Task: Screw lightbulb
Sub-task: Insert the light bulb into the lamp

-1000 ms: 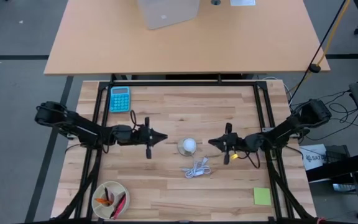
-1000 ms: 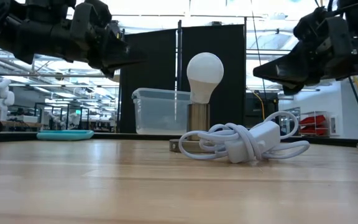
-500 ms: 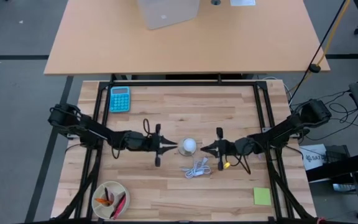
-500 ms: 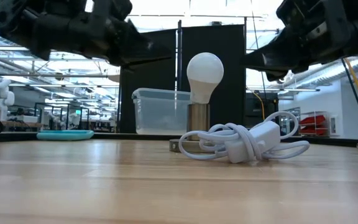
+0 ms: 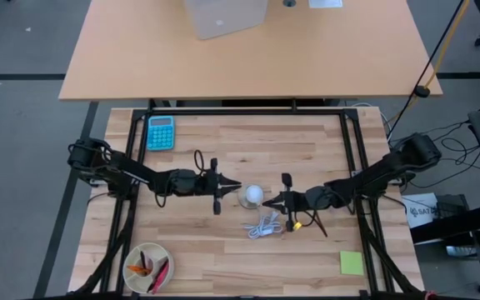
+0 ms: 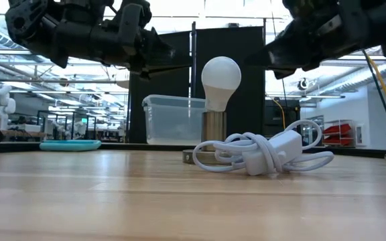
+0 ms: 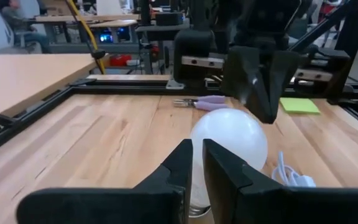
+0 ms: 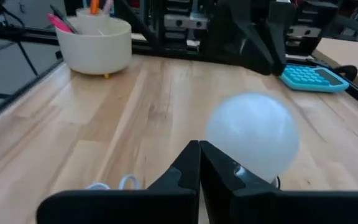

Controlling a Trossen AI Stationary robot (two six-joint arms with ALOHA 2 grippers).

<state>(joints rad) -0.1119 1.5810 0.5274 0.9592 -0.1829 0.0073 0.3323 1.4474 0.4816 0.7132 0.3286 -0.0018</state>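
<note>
The white lightbulb (image 5: pixel 254 195) stands upright, its narrow end down in a metal socket (image 6: pixel 213 127) at the middle of the table. My left gripper (image 5: pixel 238 187) points level at the globe (image 7: pixel 232 137) from the table's left. Only a narrow gap shows between its fingertips, and nothing is in it. My right gripper (image 5: pixel 267 200) comes from the table's right, shut, its tips just short of the globe (image 8: pixel 253 140). Both sets of tips are at the height of the globe (image 6: pixel 221 79). I see neither touching it.
A white coiled cable (image 5: pixel 263 225) lies just on the near side of the socket. A teal calculator (image 5: pixel 160 132) is at the far left, a bowl of pens (image 5: pixel 147 268) at the near left, and a yellow-green note (image 5: pixel 351 262) at the near right.
Both grippers have closed in on the lightbulb from either side, the left moving toward the table's right, the right toward its left. The right has also risen a little and turned about its own axis. The lightbulb and cable have stayed put.
</note>
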